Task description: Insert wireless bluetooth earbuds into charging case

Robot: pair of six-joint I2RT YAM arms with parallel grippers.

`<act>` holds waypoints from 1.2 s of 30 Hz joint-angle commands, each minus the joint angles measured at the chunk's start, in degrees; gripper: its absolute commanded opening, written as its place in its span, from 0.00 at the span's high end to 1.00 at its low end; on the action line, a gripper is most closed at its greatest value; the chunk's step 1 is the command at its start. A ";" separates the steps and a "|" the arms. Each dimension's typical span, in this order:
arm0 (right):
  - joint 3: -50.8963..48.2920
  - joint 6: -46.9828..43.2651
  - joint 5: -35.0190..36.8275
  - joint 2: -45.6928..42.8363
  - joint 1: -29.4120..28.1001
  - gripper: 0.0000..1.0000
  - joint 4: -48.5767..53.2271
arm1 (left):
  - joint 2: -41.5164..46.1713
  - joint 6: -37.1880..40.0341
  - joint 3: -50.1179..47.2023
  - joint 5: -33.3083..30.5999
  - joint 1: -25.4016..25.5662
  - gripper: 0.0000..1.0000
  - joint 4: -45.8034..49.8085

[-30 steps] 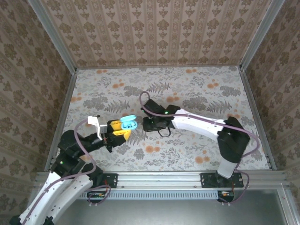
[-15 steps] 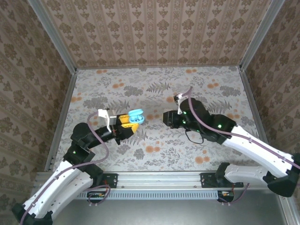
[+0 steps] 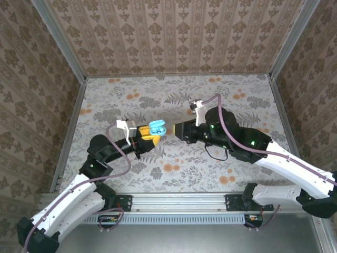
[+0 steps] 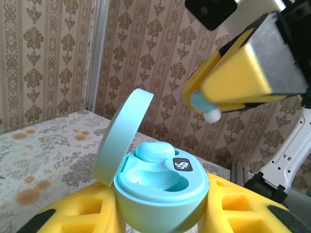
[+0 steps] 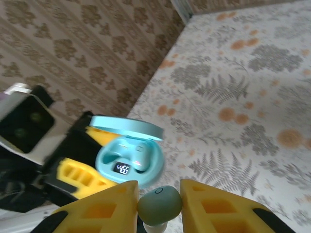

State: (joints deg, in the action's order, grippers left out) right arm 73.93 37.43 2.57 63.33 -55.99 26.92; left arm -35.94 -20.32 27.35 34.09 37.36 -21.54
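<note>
My left gripper [image 3: 151, 137] [image 4: 163, 218] is shut on an open teal charging case [image 4: 160, 194] [image 3: 157, 128] [image 5: 130, 161], held above the table with its lid [image 4: 119, 138] tipped back. One teal earbud [image 4: 153, 151] sits in its far pocket; the near pocket is empty, and a small lit display [image 4: 181, 165] shows on the rim. My right gripper [image 3: 179, 129] [image 5: 158, 206] is shut on a second teal earbud [image 5: 159, 204] [image 4: 201, 104] with a white tip. It hangs just right of and above the case, apart from it.
The floral table [image 3: 221, 100] is walled by patterned panels on three sides. A metal rail [image 3: 179, 203] runs along the near edge by the arm bases. The right arm's cable [image 3: 216, 155] loops under it.
The right gripper has risen, and both have moved toward each other. The left one carried the case right and slightly down; the right one swung back left with the earbud, closing the gap.
</note>
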 commanded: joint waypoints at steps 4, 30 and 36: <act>5.04 -3.41 -1.84 4.19 -1.68 0.72 -3.52 | 0.44 1.69 -0.85 0.33 0.16 0.76 -3.42; 11.06 -10.17 -1.21 14.00 -5.17 0.71 0.15 | 0.51 1.74 -0.58 0.10 0.93 0.76 -3.42; 10.97 -10.98 0.28 14.89 -5.62 0.71 0.27 | 0.74 1.77 -0.42 -0.15 1.21 0.76 -3.14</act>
State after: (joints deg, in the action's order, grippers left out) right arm 83.37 27.99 1.28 77.43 -61.04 25.89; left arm -35.94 -19.66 26.63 33.98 37.95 -22.26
